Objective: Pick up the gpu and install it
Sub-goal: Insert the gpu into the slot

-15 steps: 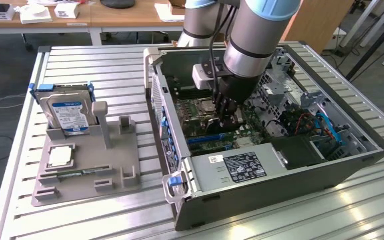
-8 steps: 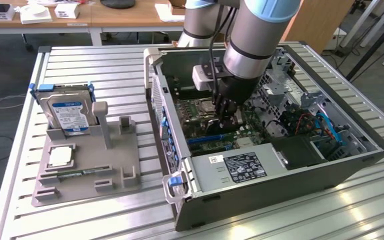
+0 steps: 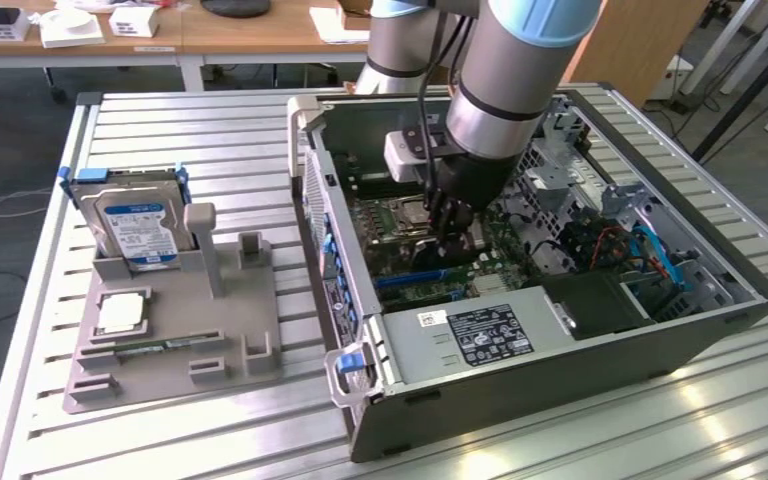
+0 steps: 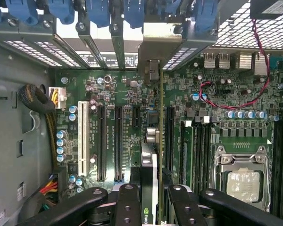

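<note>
Gripper partly closed, clamping gpu edge-on inside open computer case; you see motherboard just beyond it.

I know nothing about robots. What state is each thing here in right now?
computer case: lying on its side, open.
gripper: shut on the gpu, inside the case.
gpu: held on edge over the motherboard slots; seated or not, cannot tell.
hard drive: upright in the grey holder.
processor: bare in its socket, no cooler.
</note>
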Robot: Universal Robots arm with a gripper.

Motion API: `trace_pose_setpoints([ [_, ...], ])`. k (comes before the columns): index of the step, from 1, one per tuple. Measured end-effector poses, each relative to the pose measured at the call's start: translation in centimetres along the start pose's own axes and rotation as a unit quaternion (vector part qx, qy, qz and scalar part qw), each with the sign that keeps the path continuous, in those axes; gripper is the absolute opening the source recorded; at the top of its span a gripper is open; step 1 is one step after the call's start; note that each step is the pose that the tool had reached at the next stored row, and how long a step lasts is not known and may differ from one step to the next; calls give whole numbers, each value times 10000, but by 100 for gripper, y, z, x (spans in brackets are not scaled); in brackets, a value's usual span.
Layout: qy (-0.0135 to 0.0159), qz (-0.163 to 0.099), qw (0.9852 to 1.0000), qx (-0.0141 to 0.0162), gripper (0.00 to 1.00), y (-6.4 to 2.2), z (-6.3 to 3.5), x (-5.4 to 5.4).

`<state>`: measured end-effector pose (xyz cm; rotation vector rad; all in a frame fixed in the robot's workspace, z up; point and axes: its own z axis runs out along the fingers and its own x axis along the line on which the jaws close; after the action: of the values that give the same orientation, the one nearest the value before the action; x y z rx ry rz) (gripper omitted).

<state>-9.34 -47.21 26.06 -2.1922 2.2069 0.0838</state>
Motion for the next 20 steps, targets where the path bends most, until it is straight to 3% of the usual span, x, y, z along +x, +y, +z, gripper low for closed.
trace_pose_setpoints([
  [3,0,1,10000,-15,27,0,6,-2],
  [20,0,2,10000,-19,27,9,30,-23],
])
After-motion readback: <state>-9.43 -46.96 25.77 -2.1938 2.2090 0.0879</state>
